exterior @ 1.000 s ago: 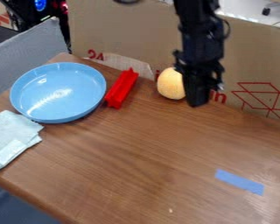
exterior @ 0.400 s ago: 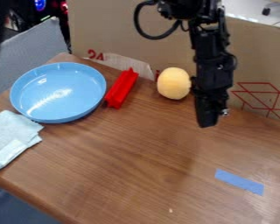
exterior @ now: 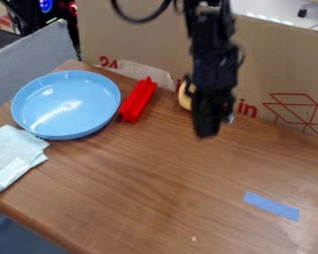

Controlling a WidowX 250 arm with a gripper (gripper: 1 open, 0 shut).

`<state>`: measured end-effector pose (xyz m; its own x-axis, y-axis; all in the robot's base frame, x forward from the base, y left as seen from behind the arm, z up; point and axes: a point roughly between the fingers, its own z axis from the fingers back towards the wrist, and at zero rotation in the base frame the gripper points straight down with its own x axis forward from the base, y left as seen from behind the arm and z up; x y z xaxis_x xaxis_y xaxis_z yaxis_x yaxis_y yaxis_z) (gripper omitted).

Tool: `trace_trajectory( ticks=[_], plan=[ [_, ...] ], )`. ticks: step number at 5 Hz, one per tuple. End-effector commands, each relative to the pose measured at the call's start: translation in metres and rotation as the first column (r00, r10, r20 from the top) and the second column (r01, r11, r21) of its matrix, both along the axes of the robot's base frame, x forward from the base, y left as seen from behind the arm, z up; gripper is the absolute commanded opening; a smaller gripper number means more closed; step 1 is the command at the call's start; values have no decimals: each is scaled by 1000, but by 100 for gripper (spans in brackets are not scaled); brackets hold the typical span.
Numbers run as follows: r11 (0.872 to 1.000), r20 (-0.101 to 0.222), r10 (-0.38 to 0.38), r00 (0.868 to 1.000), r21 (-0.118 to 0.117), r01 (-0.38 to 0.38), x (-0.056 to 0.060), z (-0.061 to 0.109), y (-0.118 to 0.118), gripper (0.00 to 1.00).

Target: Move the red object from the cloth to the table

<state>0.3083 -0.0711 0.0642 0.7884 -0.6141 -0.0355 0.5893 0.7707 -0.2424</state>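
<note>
Gripper [exterior: 207, 129] blurred; yellowish ball [exterior: 186, 96] mostly hidden behind it; cloth [exterior: 8, 157] cut off by left edge.

Non-task objects. Plate [exterior: 67, 105]: round, light blue, with a raised rim, at the left. Ball [exterior: 185, 94]: yellowish, in the upper middle, largely hidden; only part of its left side is visible. Cardboard box [exterior: 148, 45]: brown, spanning the rear, with red printing that includes "24" at the left and a red line pattern at the right. Gray panel [exterior: 29, 64]: upper left, behind the plate, its surface fabric-like. Blue strip [exterior: 272, 206]: a short piece of tape, lying obliquely at the lower right. Background, upper left: small blue and red spots, indistinct.
</note>
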Motion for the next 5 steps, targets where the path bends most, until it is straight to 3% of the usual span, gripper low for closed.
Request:
trace_trajectory(
  ticks=[1, 2, 3, 4, 5],
  plan=[
    [999, 19, 14, 1000, -37, -13, -10, -10, -11, 0],
    [1000, 22, 8, 1000, 1, -8, 0, -6, -13, 0],
    [994, 19, 103, 995, 27, -103, 7, -7, 8, 0],
    [988, 19, 147, 989, 46, -148, -6, -10, 1, 100],
    [989, 15, 133, 991, 63, -133, -32, -16, -11, 100]
  ],
)
